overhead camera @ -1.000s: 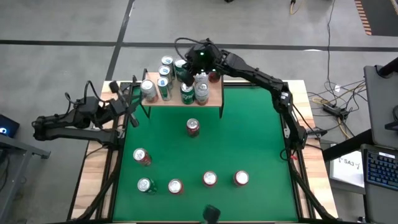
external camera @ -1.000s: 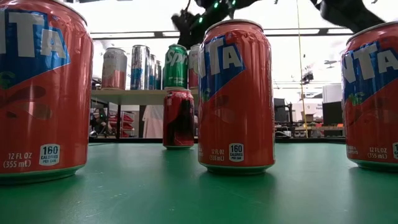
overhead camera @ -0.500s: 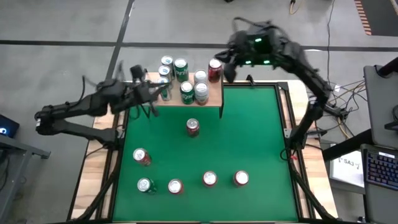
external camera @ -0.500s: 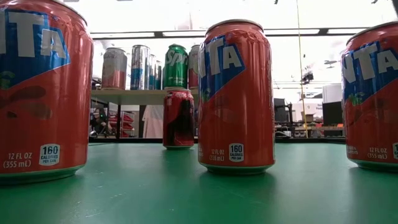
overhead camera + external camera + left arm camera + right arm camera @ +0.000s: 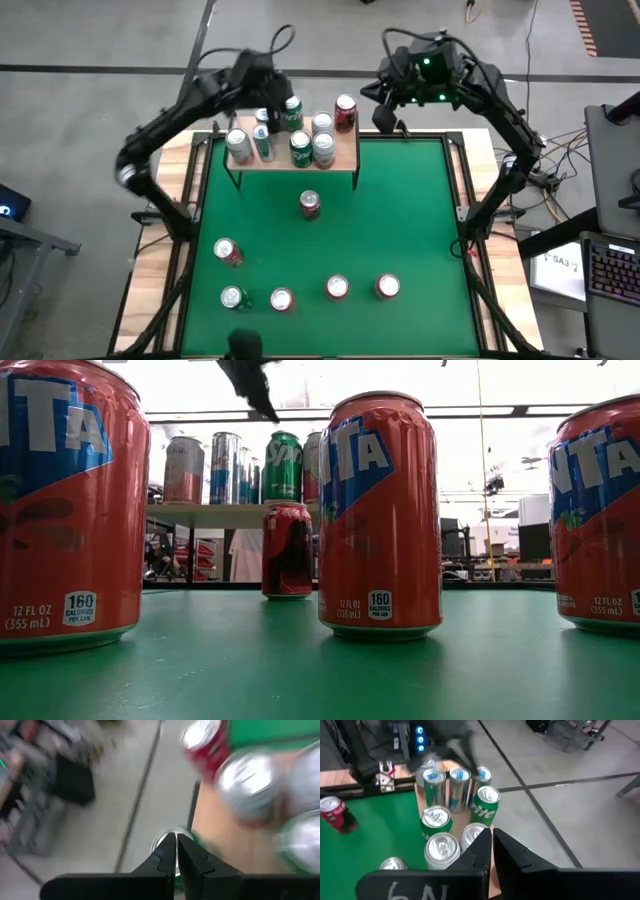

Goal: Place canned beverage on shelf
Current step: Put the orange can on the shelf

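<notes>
The shelf point(image 5: 345, 152), a light-wood board on thin black legs, stands at the table's far edge and carries several upright cans, among them a green one point(image 5: 292, 108) and a red one point(image 5: 345, 108). More cans stand upright on the green table, one red can point(image 5: 310, 205) just in front of the shelf. My left gripper point(image 5: 275, 95) hangs shut above the shelf's far left part, its tips point(image 5: 176, 839) over blurred can tops. My right gripper point(image 5: 383, 115) is shut in the air beyond the shelf's far right corner and looks back over the cans point(image 5: 491, 835).
Several red and silver cans stand in a loose row near the table's front edge point(image 5: 337, 288), and one stands at mid-left point(image 5: 228, 251). They loom large in the low view point(image 5: 380, 510). Open green surface lies between this row and the shelf.
My left gripper has swung up from the table's left edge toward the far edge and now hangs over the shelf's far left cans, still shut. My right gripper has risen off the shelf's cans and drawn back toward the far right corner, then held still. The cans stand unmoved.
</notes>
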Available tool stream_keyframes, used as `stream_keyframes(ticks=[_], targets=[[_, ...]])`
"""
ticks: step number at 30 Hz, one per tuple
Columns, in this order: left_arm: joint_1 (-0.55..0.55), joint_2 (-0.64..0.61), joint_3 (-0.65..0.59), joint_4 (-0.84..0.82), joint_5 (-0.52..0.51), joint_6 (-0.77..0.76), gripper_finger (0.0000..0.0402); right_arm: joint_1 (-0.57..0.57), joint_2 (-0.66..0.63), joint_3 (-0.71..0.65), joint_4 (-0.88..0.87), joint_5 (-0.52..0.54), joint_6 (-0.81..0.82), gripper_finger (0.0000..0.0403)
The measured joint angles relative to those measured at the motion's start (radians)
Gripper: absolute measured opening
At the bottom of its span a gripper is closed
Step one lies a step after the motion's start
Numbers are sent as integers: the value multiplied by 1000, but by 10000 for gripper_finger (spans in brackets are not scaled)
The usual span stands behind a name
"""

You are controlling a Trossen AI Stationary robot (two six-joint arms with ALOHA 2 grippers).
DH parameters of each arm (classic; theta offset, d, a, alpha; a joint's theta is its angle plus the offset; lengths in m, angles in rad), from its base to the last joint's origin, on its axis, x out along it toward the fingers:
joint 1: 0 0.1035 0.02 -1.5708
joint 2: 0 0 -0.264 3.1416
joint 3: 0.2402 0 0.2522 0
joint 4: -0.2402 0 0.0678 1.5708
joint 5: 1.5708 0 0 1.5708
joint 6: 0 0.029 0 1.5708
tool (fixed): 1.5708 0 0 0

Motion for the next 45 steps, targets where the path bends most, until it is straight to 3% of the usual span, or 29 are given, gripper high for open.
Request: stream_keyframes(ticks=[7,14,45], targets=[[79,246,281,-242,19,-32,0,-7,1,-2,-27,-1,-5,9],[86,351,426,-326,18,-49,0,-6,1,-2,-36,-2,-5,9],[57,369,403,-353,48,-57,0,-7,1,-2,-32,-2,24,9]])
